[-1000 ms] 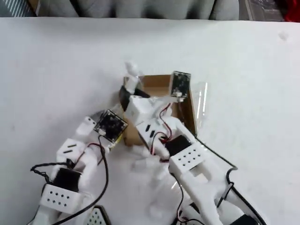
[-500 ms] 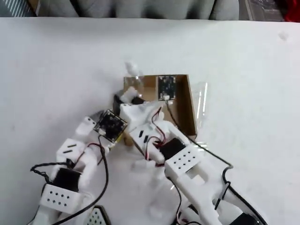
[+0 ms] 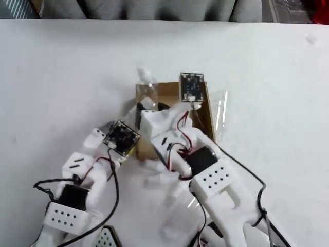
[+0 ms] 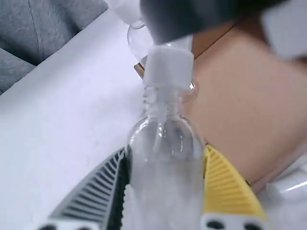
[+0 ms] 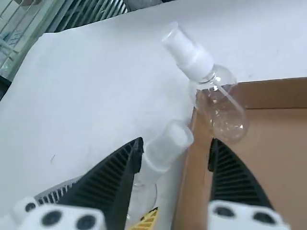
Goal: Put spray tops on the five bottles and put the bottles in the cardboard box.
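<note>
Left tool point(image 4: 165, 160) clamps bottle point(image 4: 165, 136) just beside cardboard box point(image 4: 240, 105) edge.

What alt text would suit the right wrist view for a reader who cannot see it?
The open right gripper straddles the white spray top on a clear bottle beside a cardboard box. A second bottle, already capped, sits tilted at the box's corner. The table is white.

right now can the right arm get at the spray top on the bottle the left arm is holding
Likely yes: its jaws stand open either side of the spray top on that bottle, with nothing between.
</note>
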Robot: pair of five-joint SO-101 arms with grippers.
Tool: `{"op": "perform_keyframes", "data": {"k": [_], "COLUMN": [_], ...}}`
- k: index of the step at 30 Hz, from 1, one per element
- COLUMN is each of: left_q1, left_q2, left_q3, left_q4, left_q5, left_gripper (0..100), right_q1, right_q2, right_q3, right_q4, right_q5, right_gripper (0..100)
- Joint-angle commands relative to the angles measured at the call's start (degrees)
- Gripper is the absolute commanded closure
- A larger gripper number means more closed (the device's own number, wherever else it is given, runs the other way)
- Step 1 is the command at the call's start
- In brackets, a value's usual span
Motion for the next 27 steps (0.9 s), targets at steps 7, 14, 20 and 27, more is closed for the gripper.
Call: {"op": "perform_keyframes", "data": {"k": [7, 14, 20, 27], "left_q1": [-2.77, -2.77, -2.86, -2.86], "left_q2": [-1.45, -1.45, -1.45, -1.45], "left_q3": [-0.7, -0.53, -0.44, -0.62], "left_q4": [-0.79, -0.7, -0.7, -0.7], "left_q5": [-0.7, -0.7, -0.7, -0.62], "left_gripper": [98, 98, 98, 98], "right_q1": [3.65, 7.25, 10.86, 12.79], "right_q2": [-2.15, -2.15, -2.07, 5.76], "right_q3": [-2.02, -1.85, -1.76, -2.11], "right_q4": [0.31, -1.36, -3.91, -10.07], "right_q5": [0.88, 0.44, -4.48, -5.19], "right_gripper": [89.8, 98.1, 98.1, 98.1]}}
